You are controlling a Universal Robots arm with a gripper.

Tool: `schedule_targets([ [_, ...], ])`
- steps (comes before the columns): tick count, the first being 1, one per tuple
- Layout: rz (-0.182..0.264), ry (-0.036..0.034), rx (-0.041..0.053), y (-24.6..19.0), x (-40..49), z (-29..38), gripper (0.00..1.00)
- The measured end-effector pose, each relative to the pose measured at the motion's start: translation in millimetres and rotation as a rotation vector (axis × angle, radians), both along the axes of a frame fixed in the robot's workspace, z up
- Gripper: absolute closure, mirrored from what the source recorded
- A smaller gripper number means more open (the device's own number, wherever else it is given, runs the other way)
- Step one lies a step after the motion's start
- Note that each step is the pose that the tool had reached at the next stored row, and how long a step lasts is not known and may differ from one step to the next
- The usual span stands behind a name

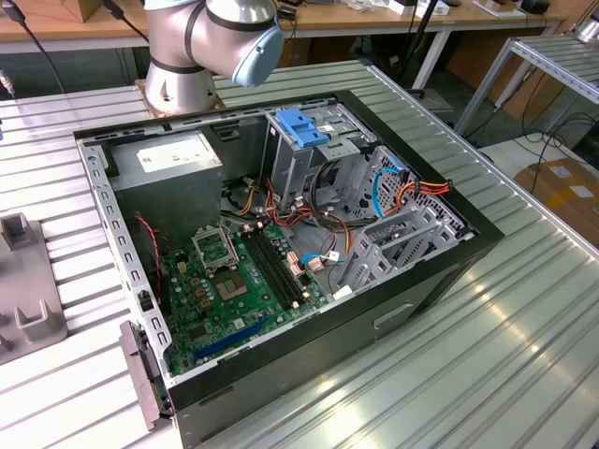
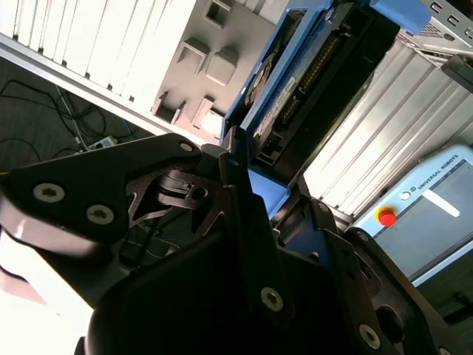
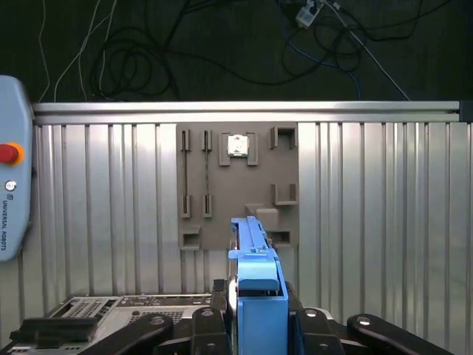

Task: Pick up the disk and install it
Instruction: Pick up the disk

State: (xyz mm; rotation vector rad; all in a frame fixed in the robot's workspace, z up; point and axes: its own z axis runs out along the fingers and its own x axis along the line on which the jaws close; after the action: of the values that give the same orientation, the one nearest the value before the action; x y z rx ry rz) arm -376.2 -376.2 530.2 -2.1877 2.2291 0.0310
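Observation:
The disk is a grey drive in bright blue carrier rails, and it is held edge-on above the ribbed metal table. My gripper is shut on its lower end, with a black finger on each side. In the second wrist view the disk juts away from the gripper, showing its connector edge and label side. In the exterior view the open computer case lies on the table, with the arm standing behind it.
A grey fixture plate with slots lies on the table below the disk. A teach pendant with a red button sits beside it. Inside the case are a motherboard, a blue-topped drive bay and a grey drive cage.

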Motion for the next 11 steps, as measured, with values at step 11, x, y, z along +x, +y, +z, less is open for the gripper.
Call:
schedule_targets([
  [11, 0.000, 0.0000, 0.0000, -15.2, 0.5, -5.6, 0.63],
])
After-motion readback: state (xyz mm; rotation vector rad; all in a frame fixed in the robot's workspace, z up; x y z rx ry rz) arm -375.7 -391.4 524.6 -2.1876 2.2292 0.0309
